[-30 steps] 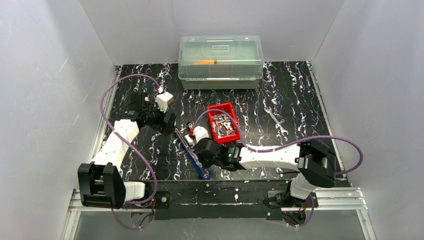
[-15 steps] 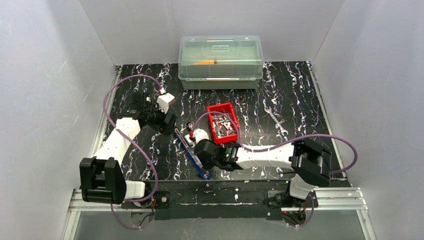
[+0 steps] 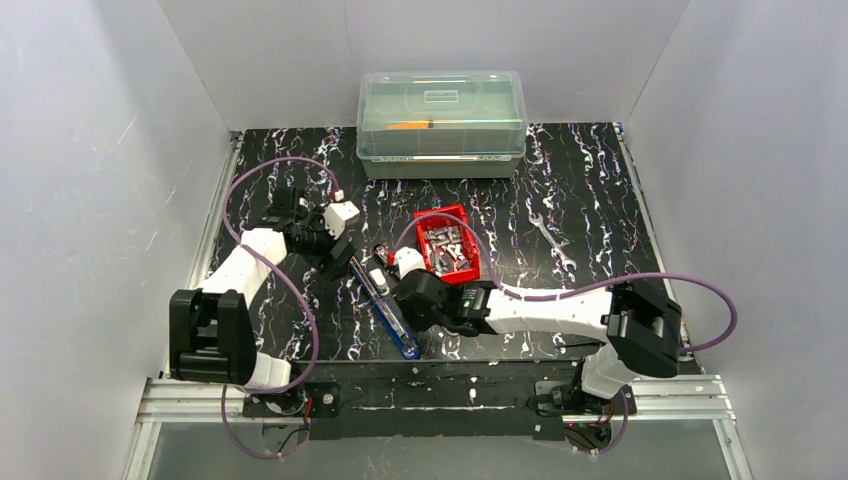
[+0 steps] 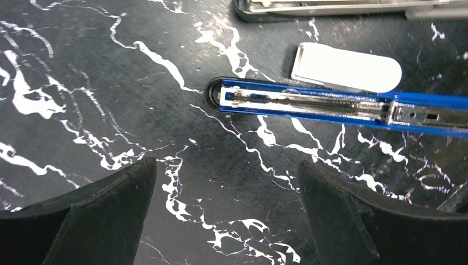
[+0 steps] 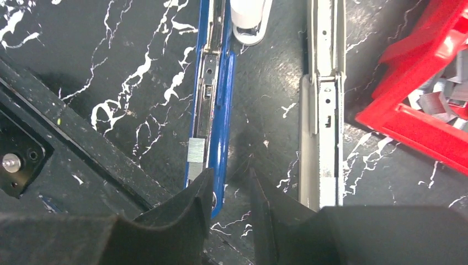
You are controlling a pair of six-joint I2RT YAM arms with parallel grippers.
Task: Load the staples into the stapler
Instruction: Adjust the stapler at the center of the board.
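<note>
Short silvery staple strip (image 5: 196, 150) lies in open blue metal stapler (image 5: 212, 83), just beyond right hand (image 5: 229, 176). Hand narrowly apart, empty.

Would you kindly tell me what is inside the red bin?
A loose heap of silvery staples fills the red bin. Its floor is covered by them, so whether anything else lies underneath cannot be seen.
</note>
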